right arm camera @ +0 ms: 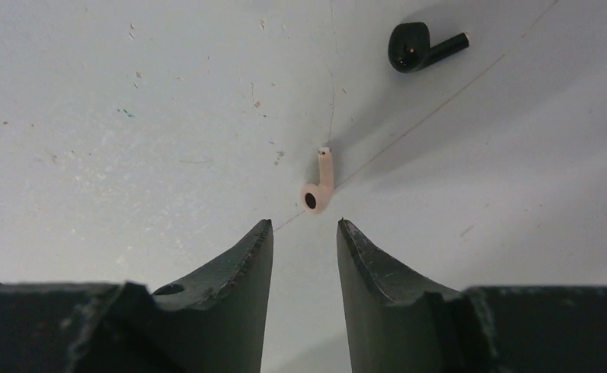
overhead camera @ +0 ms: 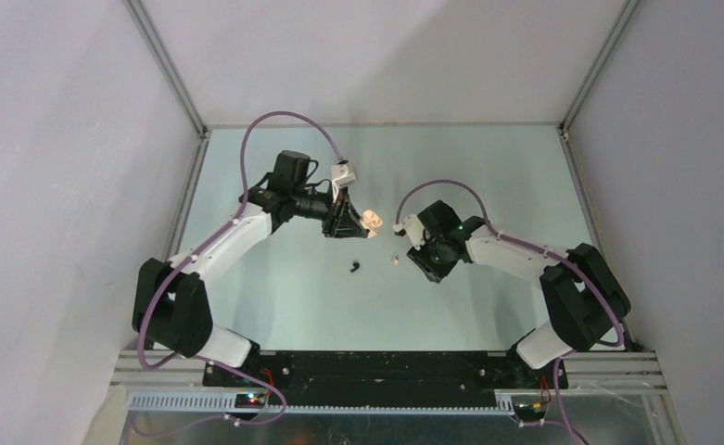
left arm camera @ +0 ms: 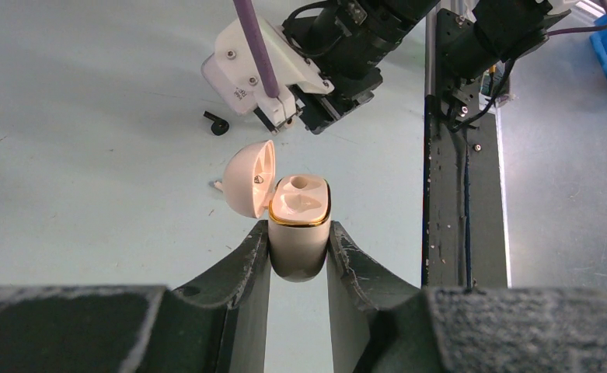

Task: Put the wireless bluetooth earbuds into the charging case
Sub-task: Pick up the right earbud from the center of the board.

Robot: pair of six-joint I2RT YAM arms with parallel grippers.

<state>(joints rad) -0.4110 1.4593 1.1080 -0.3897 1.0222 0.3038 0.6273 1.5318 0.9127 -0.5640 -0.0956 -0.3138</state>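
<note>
Above the desk [overhead camera: 488, 167], the left hand [left arm camera: 299, 233] was clamped on the charging case [left arm camera: 300, 214], lid open. The right hand [right arm camera: 304, 233] stood with fingers apart, empty, just beside the cream earbud [right arm camera: 319, 186] lying on the desk; the black earbud [right arm camera: 416, 47] lay near it

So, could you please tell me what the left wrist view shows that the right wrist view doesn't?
Only left wrist: the open charging case clamped between the left fingers. Only right wrist: a clear look at the cream earbud ahead of the parted right fingers. Both: the black earbud on the table; perhaps the cream one's stem by the lid.
</note>
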